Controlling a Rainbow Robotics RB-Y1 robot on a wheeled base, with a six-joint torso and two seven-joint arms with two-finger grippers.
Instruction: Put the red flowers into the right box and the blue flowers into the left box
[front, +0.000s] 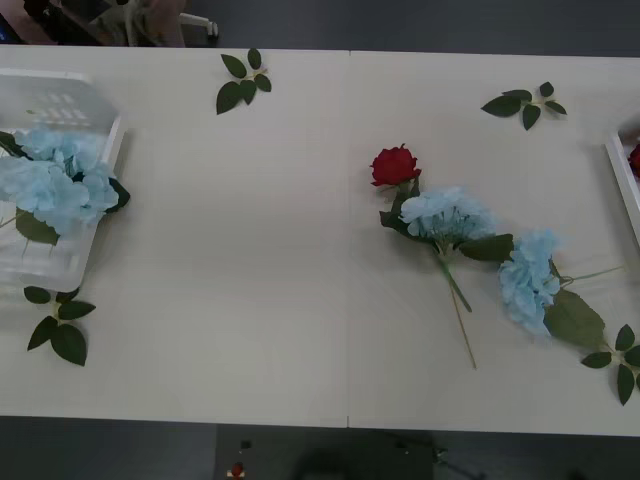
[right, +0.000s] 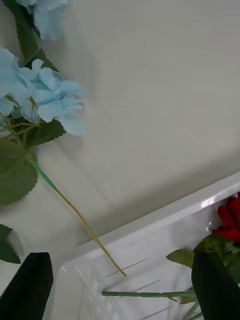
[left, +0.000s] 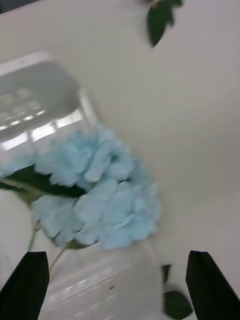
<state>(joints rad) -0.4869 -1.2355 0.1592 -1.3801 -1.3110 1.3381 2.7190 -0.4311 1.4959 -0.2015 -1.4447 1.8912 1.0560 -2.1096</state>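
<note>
One red flower (front: 395, 165) lies on the table right of centre. Its stem runs under a blue flower (front: 446, 214), and a second blue flower (front: 528, 280) lies just to the right. More blue flowers (front: 58, 182) rest in the slotted left box (front: 60, 100). My left gripper (left: 117, 255) hovers open over those blue flowers (left: 100, 200) and the left box (left: 45, 90). My right gripper (right: 122, 255) is open above the right box (right: 155, 220), which holds a red flower (right: 231, 220). A blue flower (right: 50, 97) lies beside the box with its stem across the rim. The right box (front: 622, 185) sits at the table's right edge.
Loose green leaf sprigs lie at the back centre (front: 242, 80), back right (front: 525, 103), front left (front: 58, 325) and front right (front: 620, 360). The table's front edge (front: 320, 425) is close below. The wide middle of the table is bare white surface.
</note>
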